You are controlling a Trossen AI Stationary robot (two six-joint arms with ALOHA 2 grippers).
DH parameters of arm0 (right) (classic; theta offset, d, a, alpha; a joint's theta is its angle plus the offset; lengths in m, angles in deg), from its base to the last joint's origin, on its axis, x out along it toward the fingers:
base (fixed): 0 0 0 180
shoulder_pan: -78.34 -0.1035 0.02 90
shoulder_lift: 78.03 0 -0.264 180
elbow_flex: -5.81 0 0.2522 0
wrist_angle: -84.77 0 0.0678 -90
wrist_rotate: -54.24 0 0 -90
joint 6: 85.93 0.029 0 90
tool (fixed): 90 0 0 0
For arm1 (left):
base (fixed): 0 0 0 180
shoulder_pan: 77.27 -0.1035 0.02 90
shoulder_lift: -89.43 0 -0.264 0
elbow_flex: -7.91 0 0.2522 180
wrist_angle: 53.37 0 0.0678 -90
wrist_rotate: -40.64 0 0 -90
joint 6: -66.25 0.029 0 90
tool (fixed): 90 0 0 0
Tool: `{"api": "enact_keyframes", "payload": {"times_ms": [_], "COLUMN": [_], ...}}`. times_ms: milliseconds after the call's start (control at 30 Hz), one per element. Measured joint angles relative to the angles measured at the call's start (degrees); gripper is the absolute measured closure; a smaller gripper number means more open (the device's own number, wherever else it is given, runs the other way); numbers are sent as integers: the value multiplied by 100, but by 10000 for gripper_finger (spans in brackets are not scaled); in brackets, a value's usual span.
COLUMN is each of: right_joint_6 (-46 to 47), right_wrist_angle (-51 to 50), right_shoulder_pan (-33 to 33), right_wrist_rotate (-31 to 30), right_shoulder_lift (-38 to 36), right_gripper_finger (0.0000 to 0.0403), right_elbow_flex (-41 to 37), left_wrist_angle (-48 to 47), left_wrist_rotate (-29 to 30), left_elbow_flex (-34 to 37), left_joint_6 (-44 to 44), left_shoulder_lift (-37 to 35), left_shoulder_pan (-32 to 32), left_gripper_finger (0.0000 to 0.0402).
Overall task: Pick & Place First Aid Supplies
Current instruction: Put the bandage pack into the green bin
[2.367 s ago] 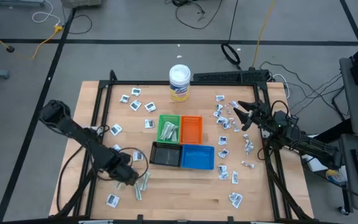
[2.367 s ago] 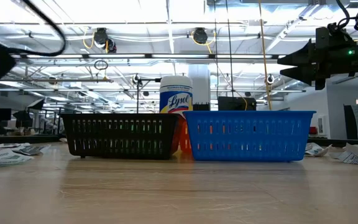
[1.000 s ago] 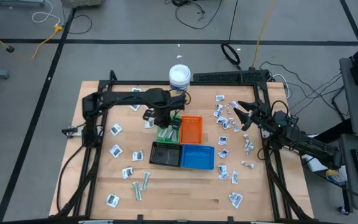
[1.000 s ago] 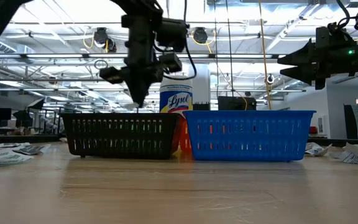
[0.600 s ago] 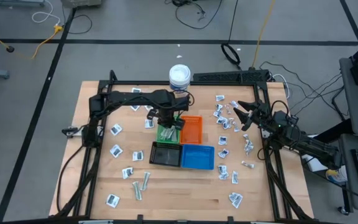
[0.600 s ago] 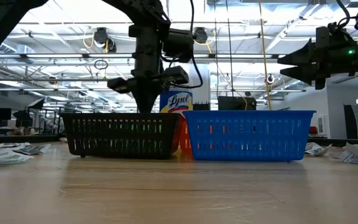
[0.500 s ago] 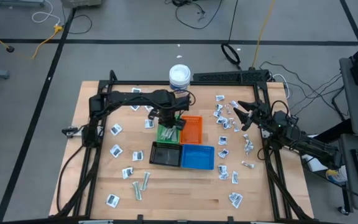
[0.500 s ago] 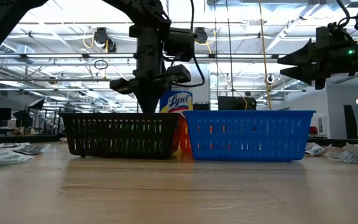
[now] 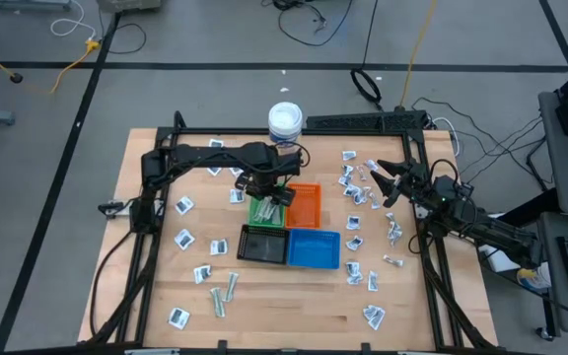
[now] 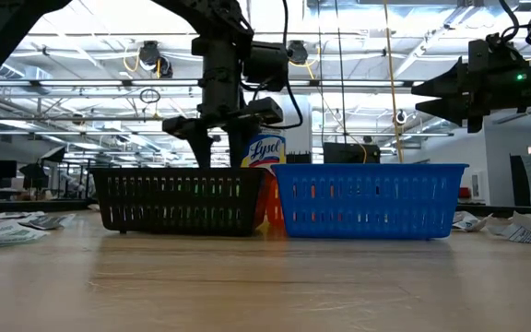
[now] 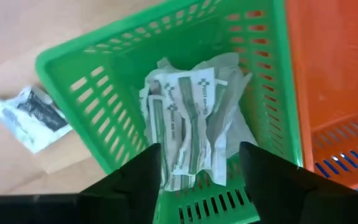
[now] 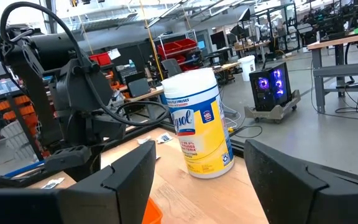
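An industrial lab or workshop; bright strip lights (image 10: pixel 109 88) hang under an open ceiling; workbenches (image 12: pixel 344 40), red storage bins (image 12: pixel 176 48) and a lit computer tower (image 12: pixel 272 84) fill the room; cables (image 9: pixel 314 20) trail across the grey floor (image 9: pixel 195 39).

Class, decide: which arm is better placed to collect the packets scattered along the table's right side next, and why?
Right. The right gripper hangs open directly beside those packets, while the left gripper hangs open over the green tray.

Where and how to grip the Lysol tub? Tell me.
Grip the tub around its round yellow-labelled body, below the white lid, coming in level from the side. It stands upright behind the trays, so its curved wall faces a sideways approach. From the right gripper, open, the path to it looks free.
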Motion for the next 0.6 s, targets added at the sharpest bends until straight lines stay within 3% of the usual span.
{"api": "enact_keyframes", "payload": {"times_ms": [333,600], "right_joint_6": [2,0], "right_wrist_angle": [-2,0], "right_shoulder_pan": [0,1], "right_wrist_rotate": [0,0], "right_shoulder_lift": [1,1], "right_gripper_finger": [160,160], "right_elbow_flex": [2,0], "left_wrist_angle": [-392,-346], "left_wrist_rotate": [256,181], "left_elbow_flex": [182,1122], "left_joint_6": [-1390,-2781], "left_shoulder_lift": [-547,-1387], "left_shoulder_pan": [84,384], "left_gripper_finger": [165,165]}}
